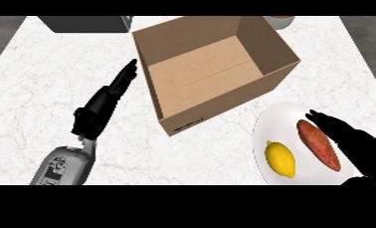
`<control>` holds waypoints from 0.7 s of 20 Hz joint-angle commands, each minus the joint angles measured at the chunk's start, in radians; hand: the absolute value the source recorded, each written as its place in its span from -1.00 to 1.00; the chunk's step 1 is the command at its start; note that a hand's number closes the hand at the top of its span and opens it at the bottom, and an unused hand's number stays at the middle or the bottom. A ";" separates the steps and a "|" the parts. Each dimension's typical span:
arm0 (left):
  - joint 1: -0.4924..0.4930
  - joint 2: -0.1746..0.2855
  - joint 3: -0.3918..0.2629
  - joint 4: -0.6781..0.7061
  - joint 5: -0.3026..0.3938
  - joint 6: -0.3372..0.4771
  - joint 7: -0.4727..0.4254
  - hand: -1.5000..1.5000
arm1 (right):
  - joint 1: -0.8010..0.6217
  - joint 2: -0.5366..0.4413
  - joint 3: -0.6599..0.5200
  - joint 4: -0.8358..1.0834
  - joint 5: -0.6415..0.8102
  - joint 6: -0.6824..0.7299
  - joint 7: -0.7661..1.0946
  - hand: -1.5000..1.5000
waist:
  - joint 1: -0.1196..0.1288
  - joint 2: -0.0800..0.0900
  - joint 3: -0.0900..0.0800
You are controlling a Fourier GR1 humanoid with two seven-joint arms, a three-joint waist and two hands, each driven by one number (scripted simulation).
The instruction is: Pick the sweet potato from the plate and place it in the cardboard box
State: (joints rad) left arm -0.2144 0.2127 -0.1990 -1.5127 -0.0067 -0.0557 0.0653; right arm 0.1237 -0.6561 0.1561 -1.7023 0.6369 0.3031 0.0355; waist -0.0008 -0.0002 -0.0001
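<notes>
The sweet potato lies on the white plate at the lower right of the counter, stretched lengthwise on the plate's right half, with a yellow lemon just beside it on the left and apart from it. The right robot hand comes in from the lower right corner and lies along the sweet potato's right side, its fingers straight and apart, not curled round anything, their tips near the sweet potato's far end; whether they touch it I cannot tell. The cardboard box stands open in the middle of the counter, just beyond the plate's upper left rim, turned at an angle. The left robot hand shows at the left, fingers straight and together, pointing toward the box's left wall and holding nothing. A dark grey object sits at the far left edge, and a round vessel peeks out behind the box's far right corner
</notes>
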 commanded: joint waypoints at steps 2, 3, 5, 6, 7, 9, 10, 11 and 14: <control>0.046 -0.044 -0.011 0.017 -0.056 -0.005 -0.045 0.00 | -0.016 0.065 -0.001 0.026 0.074 0.043 0.023 -1.00 | -0.001 0.000 0.000; 0.010 -0.054 -0.002 -0.013 -0.059 0.001 0.026 0.00 | -0.031 0.049 -0.036 0.087 0.067 0.044 -0.061 -1.00 | 0.000 0.000 0.000; 0.045 -0.006 0.041 -0.099 -0.011 -0.059 0.067 0.00 | -0.002 0.079 -0.009 -0.014 0.093 0.086 0.030 -1.00 | 0.000 -0.001 0.000; 0.104 -0.059 -0.013 -0.089 -0.077 0.001 0.014 0.00 | 0.019 0.087 -0.018 0.023 0.113 0.055 -0.012 -1.00 | 0.000 -0.001 0.000; 0.044 -0.065 0.004 -0.095 -0.061 -0.027 0.065 0.00 | -0.016 0.106 -0.031 0.069 0.128 0.050 -0.038 -1.00 | 0.000 0.000 0.000; 0.018 -0.072 0.004 -0.061 -0.086 -0.023 0.044 0.00 | 0.076 0.110 -0.007 -0.014 0.159 0.037 -0.019 -1.00 | -0.005 -0.001 0.000; 0.050 -0.034 0.059 -0.038 -0.033 -0.077 0.003 0.00 | 0.066 0.125 0.004 0.026 0.186 0.020 -0.039 -1.00 | -0.003 0.000 0.000; 0.041 -0.045 0.043 -0.063 -0.059 -0.061 0.028 0.00 | -0.093 0.133 -0.025 0.167 0.172 0.066 -0.043 -1.00 | 0.004 0.001 0.000; 0.100 -0.072 0.029 -0.027 -0.106 -0.034 -0.057 0.00 | 0.020 0.130 -0.019 0.139 0.235 -0.011 -0.105 -1.00 | 0.000 0.000 0.000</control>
State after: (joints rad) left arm -0.1606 0.1577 -0.1634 -1.5547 -0.0719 -0.1028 0.0657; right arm 0.1226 -0.5424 0.1332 -1.6212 0.8112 0.3404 -0.0170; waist -0.0013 -0.0010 -0.0012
